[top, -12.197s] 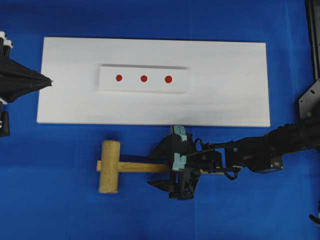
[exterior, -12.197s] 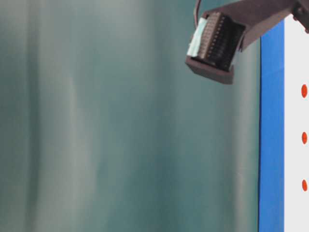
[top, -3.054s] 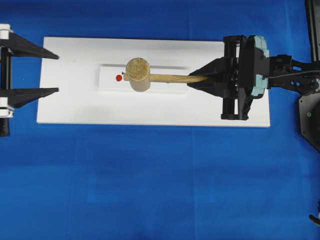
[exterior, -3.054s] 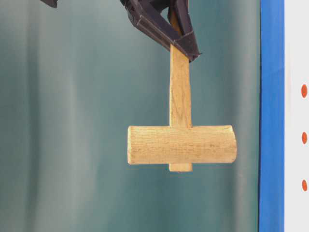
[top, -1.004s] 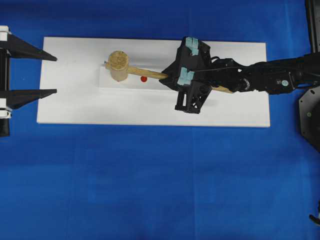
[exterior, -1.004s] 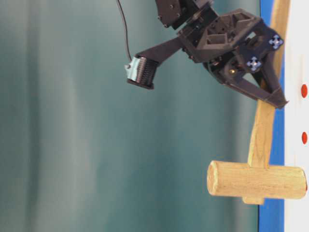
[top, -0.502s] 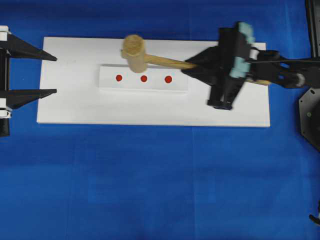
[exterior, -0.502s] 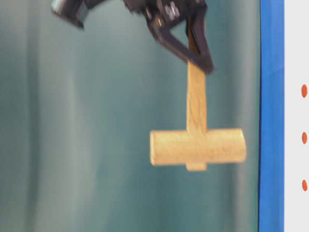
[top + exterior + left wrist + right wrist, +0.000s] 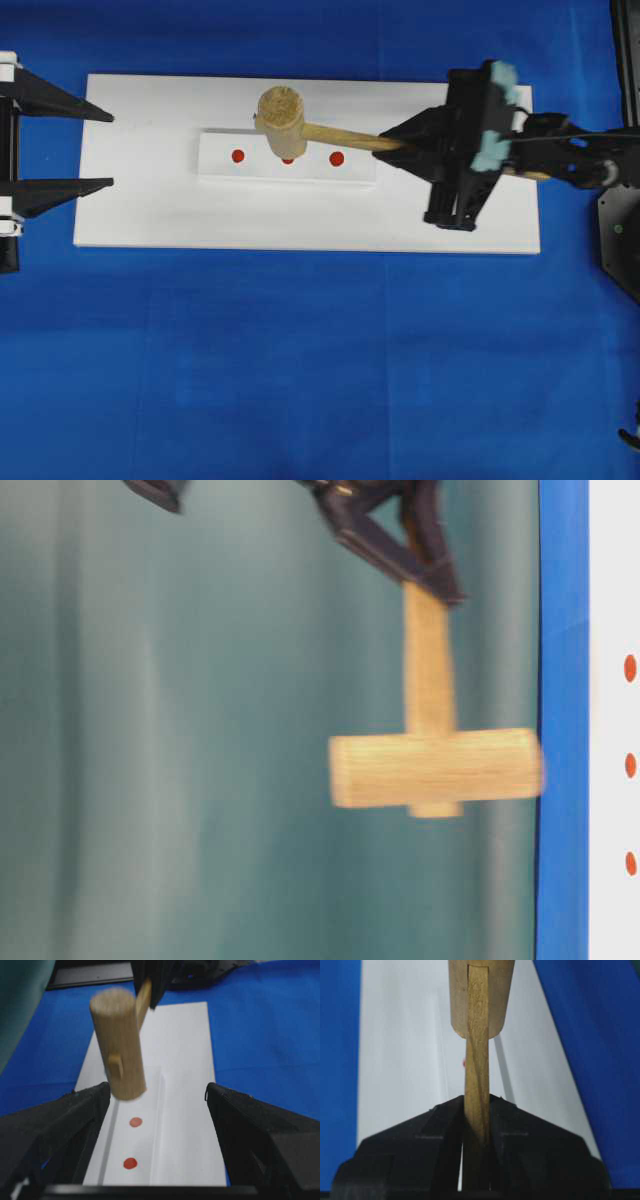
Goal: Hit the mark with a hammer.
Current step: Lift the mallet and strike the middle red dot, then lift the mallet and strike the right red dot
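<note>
Overhead, we see the right gripper (image 9: 400, 143) clamped on the thin handle of the hammer (image 9: 283, 122), whose thick round head hangs over the upper edge of the strip (image 9: 355, 168), a small raised white piece on the white board (image 9: 140, 200). The head covers part of the middle mark (image 9: 288, 160); the left mark (image 9: 238, 156) and the right mark (image 9: 337, 158) show in full. The handle runs from the head rightward and slightly down the picture to the black fingers. In the table-level view, which is turned on its side, the hammer (image 9: 435, 768) is blurred, and the end of its head reaches the blue cloth (image 9: 560, 720) that borders the white board (image 9: 612, 720); we cannot tell from this view whether the head touches anything. From the right wrist camera we see both fingers (image 9: 420, 1135) pressed against the flat handle, with the hammer (image 9: 480, 1005) head ahead of them over the board. At the left edge of the overhead view the left gripper (image 9: 100, 150) stands wide apart, holding nothing, its tips over the board's left end. Its own camera looks between its two fingers (image 9: 60, 1125) at the hammer (image 9: 120, 1045) head, which hangs above the strip with two marks visible nearer the camera.
</note>
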Controlling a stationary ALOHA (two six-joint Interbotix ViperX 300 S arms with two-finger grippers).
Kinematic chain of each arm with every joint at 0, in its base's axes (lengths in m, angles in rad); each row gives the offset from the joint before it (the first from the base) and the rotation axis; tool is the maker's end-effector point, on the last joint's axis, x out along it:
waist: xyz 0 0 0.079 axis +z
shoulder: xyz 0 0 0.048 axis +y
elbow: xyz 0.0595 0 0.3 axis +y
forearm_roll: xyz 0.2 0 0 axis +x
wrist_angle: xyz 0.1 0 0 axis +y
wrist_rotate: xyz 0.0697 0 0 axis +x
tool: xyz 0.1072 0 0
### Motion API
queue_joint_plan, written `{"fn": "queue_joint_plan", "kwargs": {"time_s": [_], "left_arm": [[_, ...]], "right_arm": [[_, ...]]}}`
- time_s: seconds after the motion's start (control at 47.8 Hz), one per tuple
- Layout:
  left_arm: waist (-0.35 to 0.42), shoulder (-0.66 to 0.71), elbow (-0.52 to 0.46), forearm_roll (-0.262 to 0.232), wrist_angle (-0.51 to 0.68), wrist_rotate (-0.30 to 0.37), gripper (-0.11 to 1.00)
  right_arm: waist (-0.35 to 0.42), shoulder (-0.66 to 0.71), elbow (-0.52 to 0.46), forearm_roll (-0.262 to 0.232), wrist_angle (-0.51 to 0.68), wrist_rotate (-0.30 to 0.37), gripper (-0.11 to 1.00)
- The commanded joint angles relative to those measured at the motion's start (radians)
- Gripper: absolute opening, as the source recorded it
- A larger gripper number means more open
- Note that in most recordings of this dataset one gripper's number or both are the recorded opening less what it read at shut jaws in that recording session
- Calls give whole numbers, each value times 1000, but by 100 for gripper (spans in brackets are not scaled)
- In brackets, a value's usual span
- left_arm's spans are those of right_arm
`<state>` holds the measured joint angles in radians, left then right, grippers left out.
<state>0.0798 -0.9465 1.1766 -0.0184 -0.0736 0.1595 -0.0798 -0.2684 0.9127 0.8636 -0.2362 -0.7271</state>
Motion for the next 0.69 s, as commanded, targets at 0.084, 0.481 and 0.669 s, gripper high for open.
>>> {"fn": "queue_joint_plan", "kwargs": {"time_s": [0.084, 0.481, 0.669], "left_arm": [[2, 3, -11, -2, -8, -2, 75], [2, 2, -9, -2, -8, -2, 75], [2, 0, -9, -2, -3, -2, 75]], "right_arm": [[-2, 138, -31, 38, -31, 14, 3], [-2, 71, -25, 49, -31, 14, 3], [-2, -91, 23, 34, -11, 12, 2]]}}
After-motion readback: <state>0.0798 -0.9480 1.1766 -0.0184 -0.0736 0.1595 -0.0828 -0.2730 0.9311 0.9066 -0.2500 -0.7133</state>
